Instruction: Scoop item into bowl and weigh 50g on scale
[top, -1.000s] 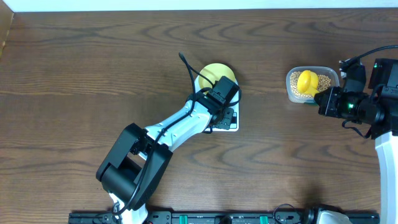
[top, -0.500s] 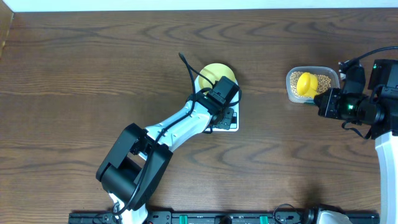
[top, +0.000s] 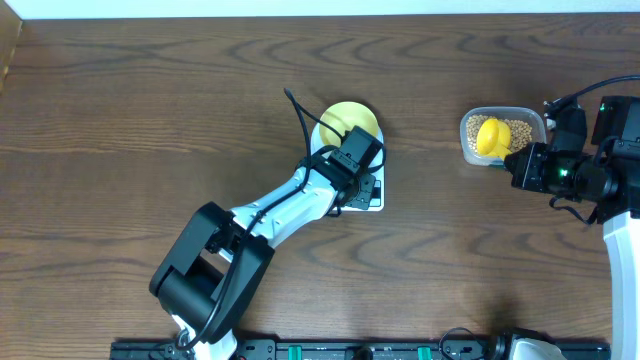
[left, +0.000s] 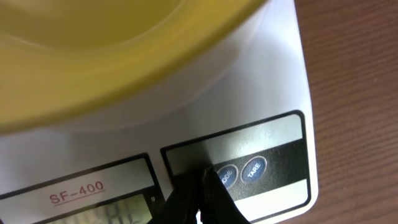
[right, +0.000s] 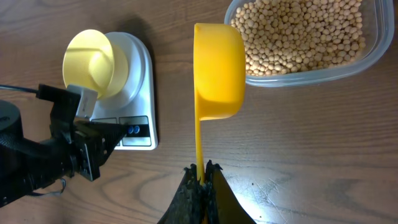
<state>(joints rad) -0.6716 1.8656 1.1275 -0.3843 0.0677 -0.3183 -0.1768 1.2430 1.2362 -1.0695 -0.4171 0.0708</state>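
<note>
The pale-yellow bowl (top: 350, 118) (right: 93, 62) (left: 124, 50) stands on the white scale (top: 378, 205) (right: 140, 81) (left: 273, 74). My left gripper (top: 362, 188) (left: 202, 177) is shut, its tips down on the scale's front panel just left of the MODE button (left: 226, 175). Tan beans (right: 298, 31) (top: 520, 130) fill a clear container (right: 323, 73) (top: 468, 150). A yellow scoop (right: 219, 68) (top: 492, 136) hangs at the container's left rim, and I see no beans in its cup. My right gripper (right: 202, 168) (top: 514, 160) is shut on the scoop's thin handle.
The left arm (top: 280, 215) stretches from the front edge across the table's middle to the scale. The right arm's body (top: 600, 170) sits at the right edge. Bare wood (top: 150, 120) lies to the left and behind.
The scoop has shifted slightly over the container. The left arm's elbow has moved a little left while its tips stay on the scale's panel.
</note>
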